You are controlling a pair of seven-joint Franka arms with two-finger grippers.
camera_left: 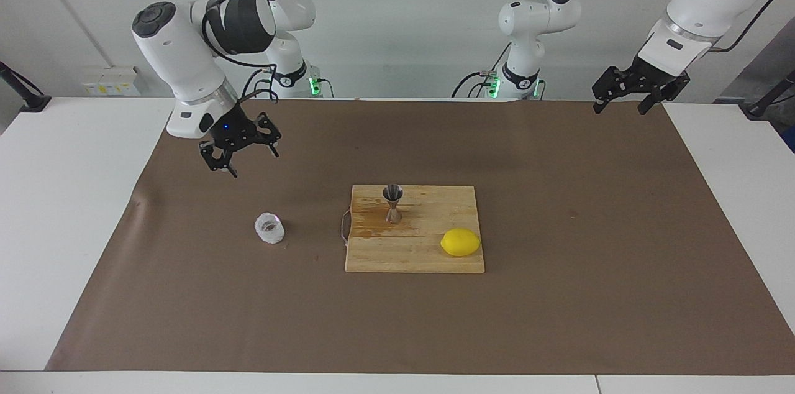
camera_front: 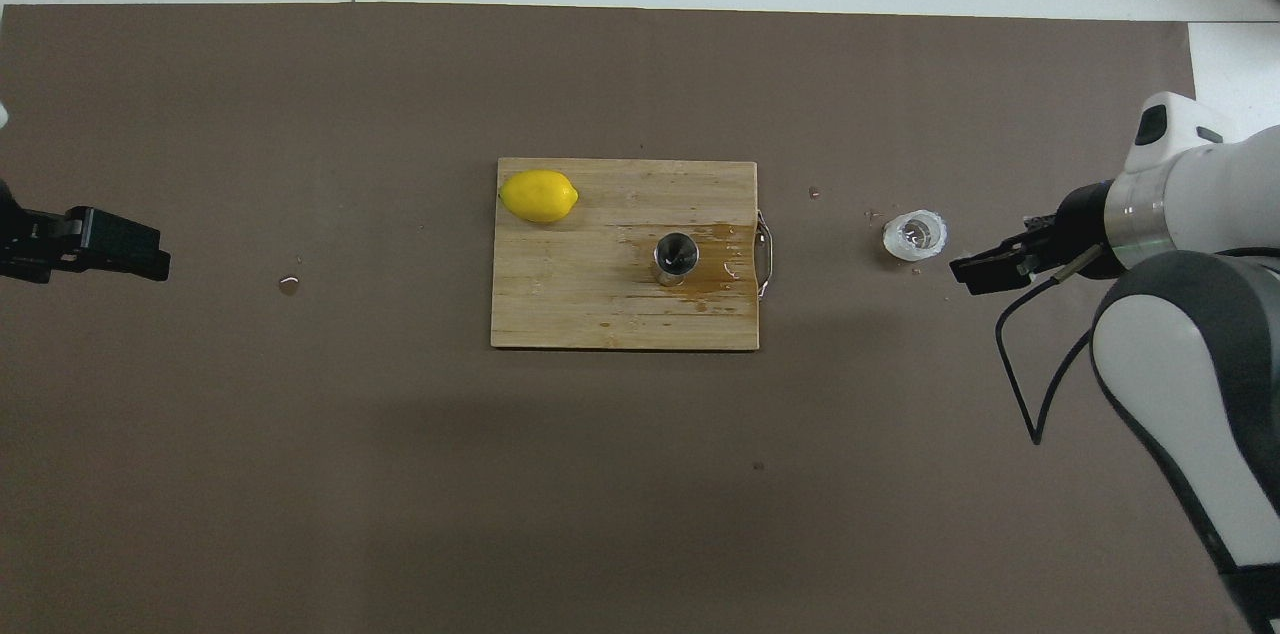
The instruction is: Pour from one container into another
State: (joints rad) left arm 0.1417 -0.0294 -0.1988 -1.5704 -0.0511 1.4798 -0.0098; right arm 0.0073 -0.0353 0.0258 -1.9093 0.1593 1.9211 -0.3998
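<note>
Both hands empty, glass cup parked on the mat

My right gripper (camera_left: 239,158) hangs jaws spread over the brown mat (camera_left: 559,294) – glass cup (camera_left: 269,228) sits upright toward my right arm's end. Jigger (camera_left: 392,202) stands on the board's (camera_left: 404,257) wet handle edge. Left gripper (camera_left: 624,99) waits, released.

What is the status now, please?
Right hand open, raised over mat, clear of glass cup. Left hand open, waiting at its table end. Cup upright beside board; jigger on wet board. Nothing in the way.
</note>
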